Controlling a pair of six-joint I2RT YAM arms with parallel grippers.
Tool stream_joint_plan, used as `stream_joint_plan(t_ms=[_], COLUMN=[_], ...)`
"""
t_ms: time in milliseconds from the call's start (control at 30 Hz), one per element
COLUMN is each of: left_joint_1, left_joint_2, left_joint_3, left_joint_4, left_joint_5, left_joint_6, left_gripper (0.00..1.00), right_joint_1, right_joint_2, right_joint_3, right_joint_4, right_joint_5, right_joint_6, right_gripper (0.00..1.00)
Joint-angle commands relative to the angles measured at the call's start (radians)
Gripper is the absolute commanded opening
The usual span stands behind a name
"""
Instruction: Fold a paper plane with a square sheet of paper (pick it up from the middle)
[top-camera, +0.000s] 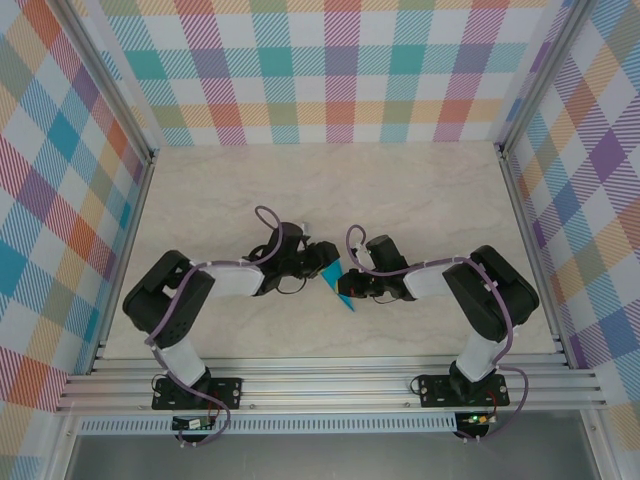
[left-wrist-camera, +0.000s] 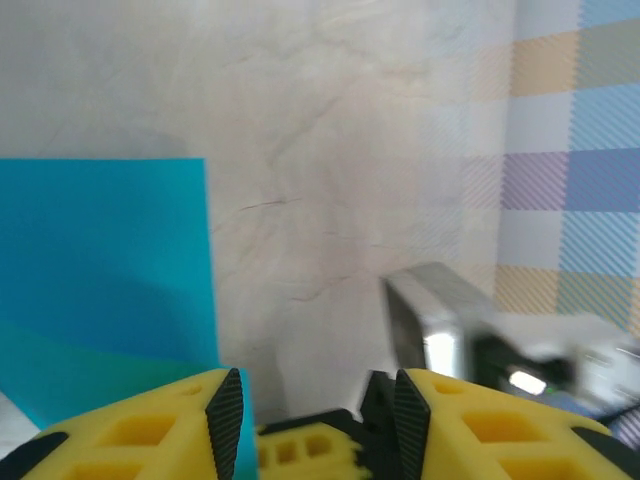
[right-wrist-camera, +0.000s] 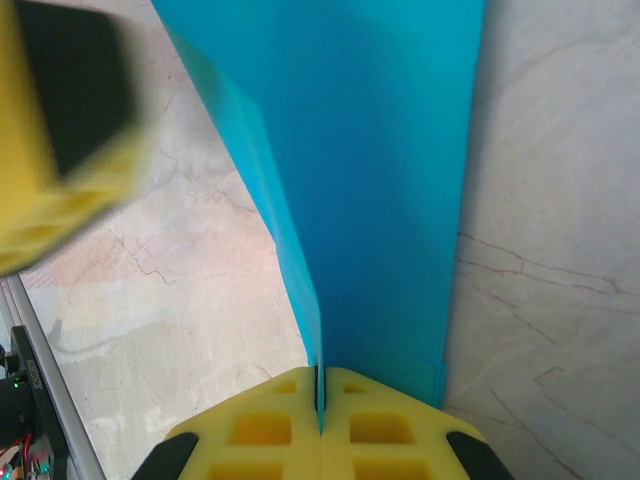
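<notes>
Pinching a part-folded paper (top-camera: 338, 282) between the two arms, near the front middle of the counter (top-camera: 420, 200); folding looks well along, not finished.

Right fingers (right-wrist-camera: 345, 400) are clenched on the near edge of the teal paper, which runs away from them in at least two layers, one long straight crease starting at the pinch. From above it reads as a small pointed shape. I cannot tell whether it touches the counter. Left fingers (left-wrist-camera: 410, 415) are released and spread, with the paper just beside one of them and not between the pads as far as I can see. My reading: the step in hand is forming a late crease. The next move calls for the left fingers to close on the free layer and draw it along the crease against a firm right pinch, gently, since thin paper slips or tears.
</notes>
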Motion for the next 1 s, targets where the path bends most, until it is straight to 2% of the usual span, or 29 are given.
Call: stream_joint_plan(t_ms=[0,333,600,967], left_joint_1=[-0.011,-0.037,-0.042,-0.042], left_joint_2=[-0.089,0.02,0.09,0.167], left_joint_3=[-0.048,-0.029,-0.025,0.012], left_joint_4=[-0.014,0.042,0.084,0.038], left_joint_5=[-0.054,-0.005,-0.013,-0.024], left_joint_6=[0.054,0.055,0.053,0.064], left_gripper=[0.46,0.4,0.4,0.39], right_joint_1=[-0.012,-0.012,-0.013,-0.013], right_joint_2=[0.019,0.033,0.04,0.033], right_joint_3=[-0.005,-0.003,0.0,0.019], right_joint_4=[-0.093,-0.111,-0.122,-0.162], right_joint_5=[0.013,0.023,0.025,0.033], right_joint_6=[0.029,0.038,0.039,0.02], right_gripper=[0.0,0.0,0.0,0.03])
